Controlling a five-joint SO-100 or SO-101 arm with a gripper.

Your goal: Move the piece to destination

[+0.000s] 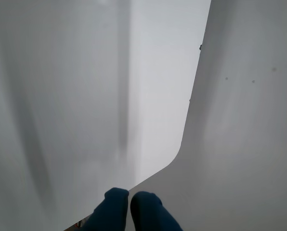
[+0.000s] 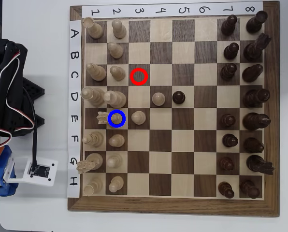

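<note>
On the blue-ringed light square (image 2: 125, 110) stands the pale piece (image 2: 116, 117).

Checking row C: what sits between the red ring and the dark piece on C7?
Nothing: the overhead view shows bare squares between red ring and dark piece.

Overhead view bright, sharp; wrist view hazy, shadow-streaked.

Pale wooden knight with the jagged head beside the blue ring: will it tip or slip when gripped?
The pale wooden knight looks rigid and probably light. Its jagged head may twist in a pinch grip. Standing tall on a round base, it could tip if nudged high.
</note>
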